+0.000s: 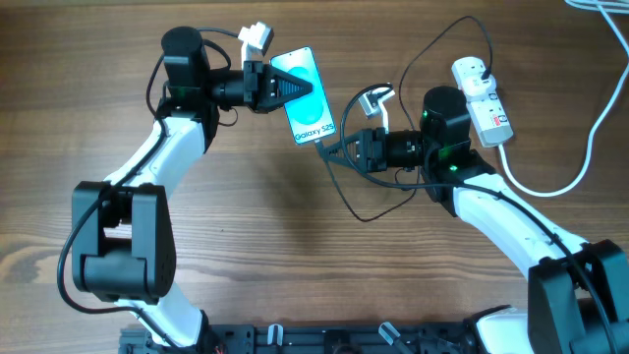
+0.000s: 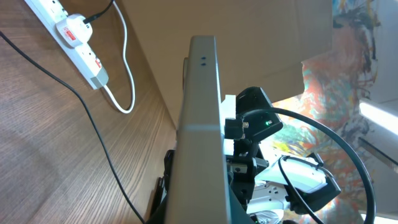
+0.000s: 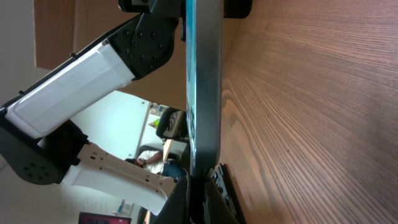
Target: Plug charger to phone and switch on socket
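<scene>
The phone (image 1: 306, 94), blue-teal screen up, is held above the table by my left gripper (image 1: 279, 90), which is shut on its upper side. In the left wrist view the phone (image 2: 202, 124) shows edge-on between the jaws (image 2: 198, 208). My right gripper (image 1: 335, 149) is shut on the charger's plug tip (image 1: 326, 144), which sits at the phone's "Galaxy S25" end. In the right wrist view the jaws (image 3: 202, 198) meet the phone's end (image 3: 203, 81); I cannot tell if the tip is seated. The black cable (image 1: 366, 213) runs to the white plug head (image 1: 471, 71) in the socket (image 1: 488, 110).
The socket's thick white cord (image 1: 590, 147) curves along the right side of the table and off the top edge. The black cable loops loosely on the wood between my two arms. The socket (image 2: 74, 38) and cable (image 2: 93, 127) also show in the left wrist view.
</scene>
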### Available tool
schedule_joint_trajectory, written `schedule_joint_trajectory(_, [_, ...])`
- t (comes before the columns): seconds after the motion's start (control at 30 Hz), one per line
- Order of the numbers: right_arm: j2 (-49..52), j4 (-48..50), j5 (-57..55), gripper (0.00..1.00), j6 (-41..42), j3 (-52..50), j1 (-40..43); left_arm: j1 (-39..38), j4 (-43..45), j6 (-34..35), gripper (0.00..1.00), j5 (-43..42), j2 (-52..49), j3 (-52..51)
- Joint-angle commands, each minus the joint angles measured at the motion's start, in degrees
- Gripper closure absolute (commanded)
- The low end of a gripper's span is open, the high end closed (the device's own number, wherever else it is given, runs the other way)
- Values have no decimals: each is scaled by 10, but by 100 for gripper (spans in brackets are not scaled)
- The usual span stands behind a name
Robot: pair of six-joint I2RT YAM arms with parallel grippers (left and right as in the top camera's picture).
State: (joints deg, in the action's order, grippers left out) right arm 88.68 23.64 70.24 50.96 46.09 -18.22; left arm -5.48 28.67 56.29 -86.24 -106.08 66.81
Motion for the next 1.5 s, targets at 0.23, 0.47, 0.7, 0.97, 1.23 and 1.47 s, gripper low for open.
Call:
schedule_joint_trajectory(0.23, [5, 8, -43, 96, 2, -4, 8, -3, 3, -3, 96, -27, 4, 6])
schedule_joint_trajectory(0.47, [5, 10, -73, 96, 4, -4, 8, -12, 3, -3, 96, -27, 4, 6])
schedule_joint_trajectory(0.7, [5, 41, -77, 96, 17, -4, 8, -16, 3, -3, 96, -35, 4, 6])
schedule_joint_trajectory(0.97, [5, 3, -73, 85, 15, -4, 8, -10, 3, -3, 96, -41, 4, 6])
schedule_joint_trajectory(1.23, [5, -21, -37, 64, 14, -4, 8, 24, 3, -3, 96, -28, 4, 6])
schedule_joint_trajectory(1.47, [5, -21, -20, 58, 0, -5, 8, 25, 3, -5, 96, -24, 4, 6])
